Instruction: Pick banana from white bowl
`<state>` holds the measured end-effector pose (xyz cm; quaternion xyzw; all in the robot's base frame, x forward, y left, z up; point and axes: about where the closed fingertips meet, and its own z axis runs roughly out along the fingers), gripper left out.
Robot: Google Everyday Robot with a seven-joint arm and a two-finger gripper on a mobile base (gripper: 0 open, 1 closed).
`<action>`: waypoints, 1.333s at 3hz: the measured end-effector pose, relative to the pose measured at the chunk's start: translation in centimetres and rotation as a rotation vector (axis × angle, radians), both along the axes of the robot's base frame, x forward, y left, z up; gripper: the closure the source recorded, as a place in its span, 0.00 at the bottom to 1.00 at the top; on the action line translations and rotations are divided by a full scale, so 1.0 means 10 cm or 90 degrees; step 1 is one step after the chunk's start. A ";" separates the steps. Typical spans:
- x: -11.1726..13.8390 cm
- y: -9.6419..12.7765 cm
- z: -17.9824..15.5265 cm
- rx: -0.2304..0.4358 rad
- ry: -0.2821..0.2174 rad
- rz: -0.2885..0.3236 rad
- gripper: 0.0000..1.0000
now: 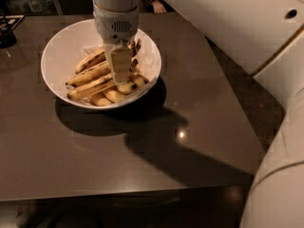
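The white bowl (59,49) stands at the back left of the dark table and holds several yellow bananas with brown streaks. Long slender bananas (90,75) lie across its middle, pointing left. Short stubby bananas (116,95) lie along the near rim. My gripper (121,72) hangs straight down from the wrist (116,25) over the bowl. Its tip is above the bananas at the right ends of the long ones and hides part of them.
The bowl rests on a dark brown table (142,151) whose front edge is near the bottom of the view. My white arm links (280,175) fill the right side. A dark object (7,34) sits at the far left edge.
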<state>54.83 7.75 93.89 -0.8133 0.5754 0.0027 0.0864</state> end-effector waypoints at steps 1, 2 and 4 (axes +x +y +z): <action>0.04 0.03 -0.11 -0.004 0.017 -0.001 0.47; 0.06 0.10 -0.22 -0.010 0.033 0.007 0.46; 0.14 0.16 -0.46 -0.020 0.065 0.008 0.43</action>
